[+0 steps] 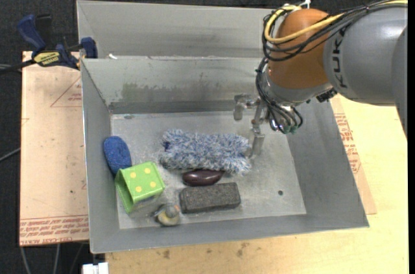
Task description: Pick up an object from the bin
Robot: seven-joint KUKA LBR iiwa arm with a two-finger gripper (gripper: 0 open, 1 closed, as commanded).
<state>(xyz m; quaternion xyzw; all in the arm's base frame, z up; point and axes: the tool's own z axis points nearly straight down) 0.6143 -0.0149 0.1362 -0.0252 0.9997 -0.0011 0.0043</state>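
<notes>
Lower frame, by the near wall of the bin (324,162): green die (144,182), grey block (209,197), dark oblong pod (202,177). Centre frame: shaggy blue-grey cloth (204,148), its right end just beside the gripper (251,133). Jaws parted, nothing between. Step judged: approach, low over the cloth's right edge, no grasp yet. Next move, as judged: down astride the fringe, then closing, clear of the pod.

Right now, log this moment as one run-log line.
gripper: above right end of fluffy blue-and-white cloth | beside cloth: dark maroon oval thing, grey rectangular block | left: green dotted cube, blue oval sponge | pick: not yet done
</notes>
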